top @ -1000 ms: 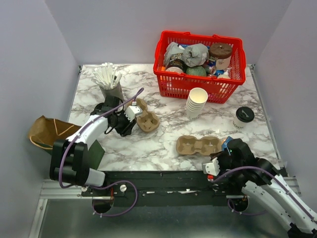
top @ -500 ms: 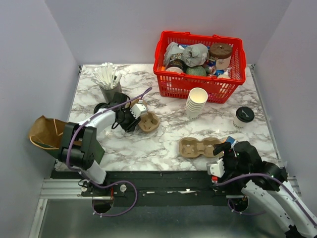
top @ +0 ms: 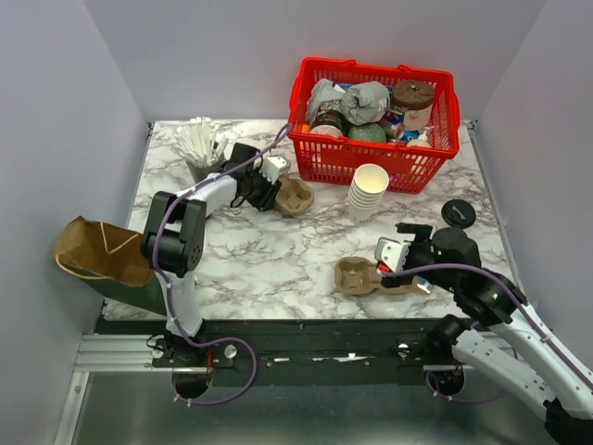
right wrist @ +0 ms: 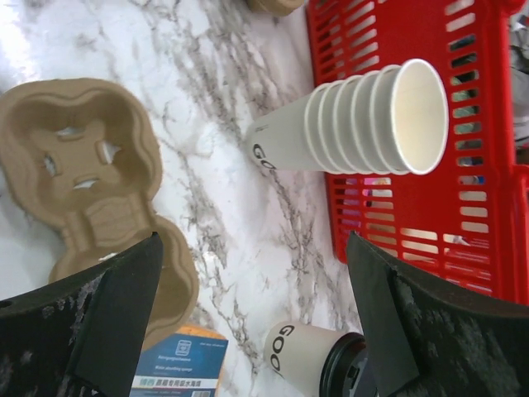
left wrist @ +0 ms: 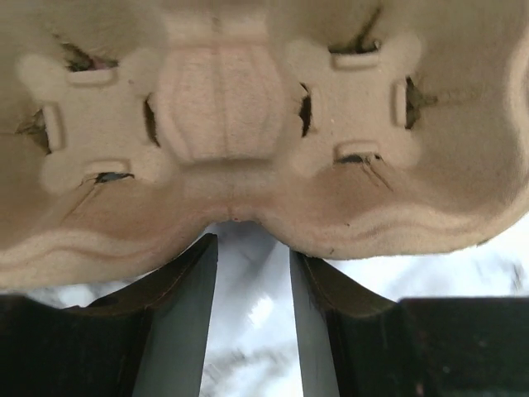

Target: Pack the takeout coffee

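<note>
Now that the right claw (right wrist: 252,248) has sprung from shut to fully open, holding nothing, it hangs well above the near cup carrier (right wrist: 91,157) on the counter (top: 278,269), so a grasp looks next. The left claw (left wrist: 252,248), half-closed against the second carrier (top: 295,197), has swung it toward the red basket (top: 315,158). The lidded coffee (top: 457,215) stands unpacked near the right edge.

Black-lidded coffee cup (top: 457,213) upright near pulp carrier (top: 359,275); second carrier (top: 296,197) against left claw (left wrist: 252,248).
</note>
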`<state>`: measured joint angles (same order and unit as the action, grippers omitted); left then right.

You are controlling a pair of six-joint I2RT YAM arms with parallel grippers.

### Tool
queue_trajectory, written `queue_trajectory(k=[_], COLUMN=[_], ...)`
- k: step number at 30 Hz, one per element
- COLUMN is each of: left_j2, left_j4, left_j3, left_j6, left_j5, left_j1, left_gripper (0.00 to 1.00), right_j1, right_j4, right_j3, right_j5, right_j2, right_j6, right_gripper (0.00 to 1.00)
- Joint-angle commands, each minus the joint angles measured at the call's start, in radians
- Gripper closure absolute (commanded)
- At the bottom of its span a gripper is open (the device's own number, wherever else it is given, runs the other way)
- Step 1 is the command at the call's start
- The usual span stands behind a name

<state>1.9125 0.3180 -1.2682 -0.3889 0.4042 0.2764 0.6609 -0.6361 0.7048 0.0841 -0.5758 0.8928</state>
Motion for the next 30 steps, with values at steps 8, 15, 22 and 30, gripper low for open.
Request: queue_trajectory(k=[8,15,22,30], left_j2=[0.025,-0.323,-0.504,-0.535], left_j4=[0.126,0.588,0.900,1.199], left_j3=[-0.151,-0.126,-0.459,-0.691], left_j6=[0.052,-0.166,-0.323,-0.582], left_j5=[0.031,0.251,0.067,-0.154], left_j1=[-0.023,-0.025,-0.046,-0.313], left_gripper=[0.48,0.29,0.22,0.21], right_j1=[-0.004,-0.006,-0.038,-0.073], right_j4=[0.119,0.142,0.190,0.250], right_j3=[0.050,0.148,0.286,0.418], right_j5=[-0.063,0.015,0.127,0.345], right_j2=[-0.032,-0.183,-0.430,-0.565], right_j6=[-0.094,-0.228,-0.431,-0.595], right_gripper=[0.00,0.00,0.00,0.00])
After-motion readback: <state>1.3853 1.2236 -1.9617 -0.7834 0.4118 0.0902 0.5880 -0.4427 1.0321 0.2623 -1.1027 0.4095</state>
